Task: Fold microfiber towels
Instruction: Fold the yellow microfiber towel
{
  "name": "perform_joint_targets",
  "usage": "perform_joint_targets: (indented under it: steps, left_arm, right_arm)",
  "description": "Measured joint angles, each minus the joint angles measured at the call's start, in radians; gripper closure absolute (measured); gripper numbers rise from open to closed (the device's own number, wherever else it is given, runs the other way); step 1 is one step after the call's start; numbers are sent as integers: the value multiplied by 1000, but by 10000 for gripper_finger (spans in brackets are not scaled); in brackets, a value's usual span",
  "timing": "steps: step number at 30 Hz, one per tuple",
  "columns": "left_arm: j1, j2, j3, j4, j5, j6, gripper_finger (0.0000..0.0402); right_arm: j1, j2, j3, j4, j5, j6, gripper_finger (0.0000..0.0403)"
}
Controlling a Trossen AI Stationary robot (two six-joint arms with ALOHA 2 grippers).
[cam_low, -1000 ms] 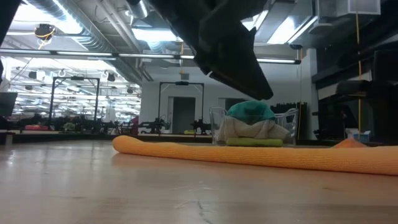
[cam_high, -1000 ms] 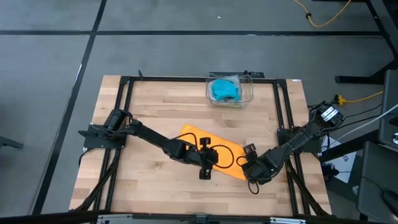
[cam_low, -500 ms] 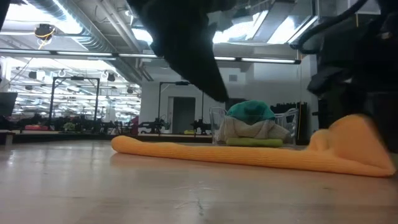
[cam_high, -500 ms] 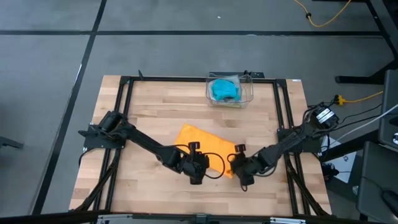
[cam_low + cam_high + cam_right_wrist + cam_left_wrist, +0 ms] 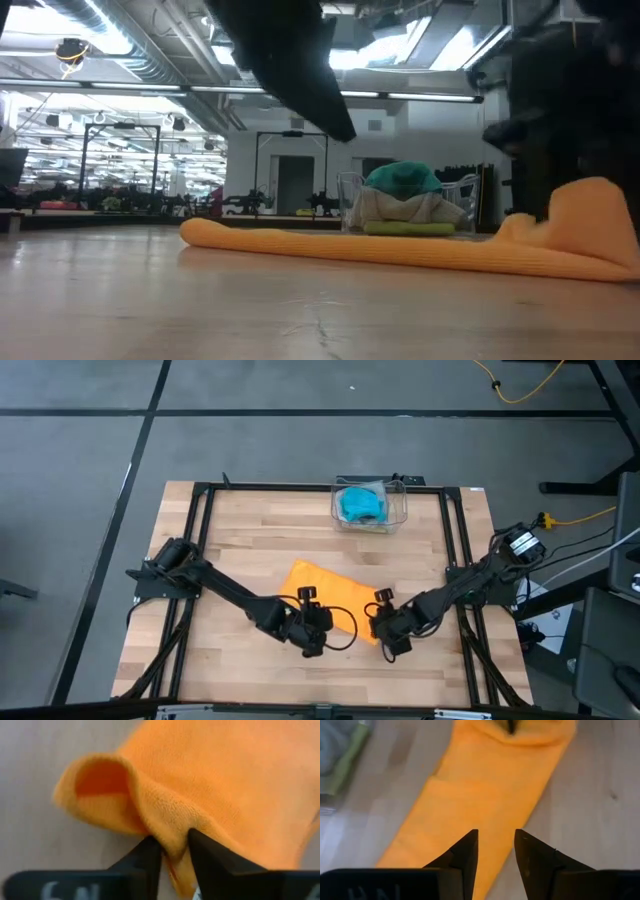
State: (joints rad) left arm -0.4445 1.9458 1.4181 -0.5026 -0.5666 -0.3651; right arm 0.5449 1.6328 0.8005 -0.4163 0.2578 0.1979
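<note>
The orange towel (image 5: 322,592) lies as a long strip slanting across the middle of the wooden table; it also shows in the low view (image 5: 380,248). My right gripper (image 5: 381,623) is shut on the strip's right end. My left gripper (image 5: 318,626) is open and hovers over the strip's near edge (image 5: 485,815), touching nothing. The teal towel (image 5: 360,503) lies on top in the clear bin, with a grey one (image 5: 385,208) and a lime green one (image 5: 410,229) under it. My right gripper pinches a raised fold of the orange towel (image 5: 172,837) at its right end between its two fingers, which come from the table's right side. That end (image 5: 590,222) stands lifted off the table and curls over; the rest of the strip lies flat.
The clear plastic bin (image 5: 400,510) stands at the table's far edge, right of the middle. Black frame rails (image 5: 200,530) run along the table's left, right and far sides. Bare wood lies on the near side (image 5: 250,320).
My right gripper has gone toward the table's left with the orange towel's right end, which has risen off the table and curled over while the rest stayed flat. My left gripper has gone a little toward the table's left.
</note>
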Motion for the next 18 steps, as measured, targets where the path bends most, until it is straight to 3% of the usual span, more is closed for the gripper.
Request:
perform_joint_targets:
  steps: [6,18]
  left_arm:
    - [-16,-83,0,-72,-83,-51,289]
    - [-101,-311,0,-242,-345,-78,290]
  right_arm:
    - [-5,-44,43,-40,19,-44,391]
    - [-77,-51,140,-13,219,-165,399]
